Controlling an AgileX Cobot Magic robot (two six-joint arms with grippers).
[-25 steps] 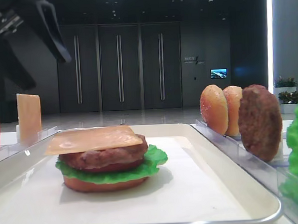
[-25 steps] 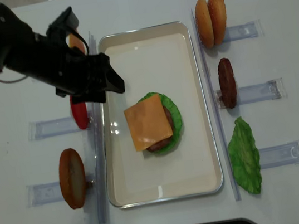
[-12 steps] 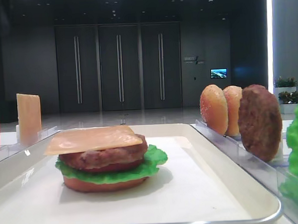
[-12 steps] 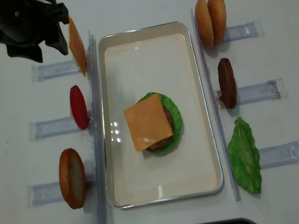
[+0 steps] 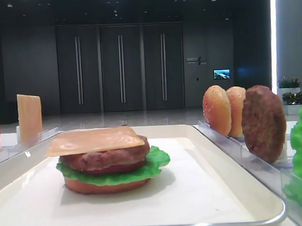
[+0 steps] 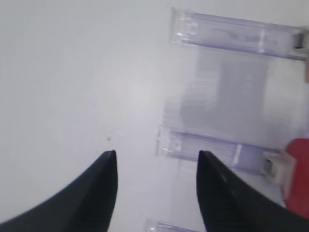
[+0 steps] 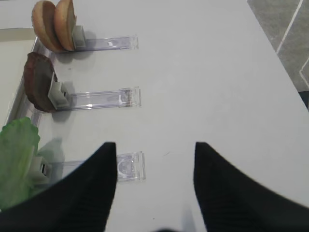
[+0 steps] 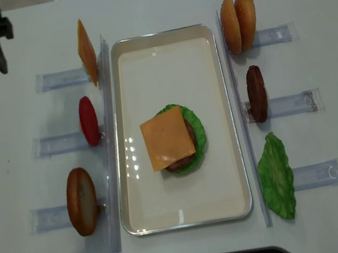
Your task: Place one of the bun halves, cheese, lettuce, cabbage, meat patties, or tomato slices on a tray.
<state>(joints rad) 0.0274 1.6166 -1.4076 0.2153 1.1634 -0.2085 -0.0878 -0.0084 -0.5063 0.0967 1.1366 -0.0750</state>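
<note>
While the left hand (image 6: 156, 193) hangs wide and empty at ten o'clock, a low swing could tip the cheese (image 8: 86, 51).

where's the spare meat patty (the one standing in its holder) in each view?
Exterior high: the spare meat patty stands on edge at right, just in front of the bun halves.
Right wrist: upper left, below the two buns.
Left wrist: not in it.
Realsense: right of the tray, middle holder.
Shared landmark: the pair of bun halves right beside the patty.
</note>
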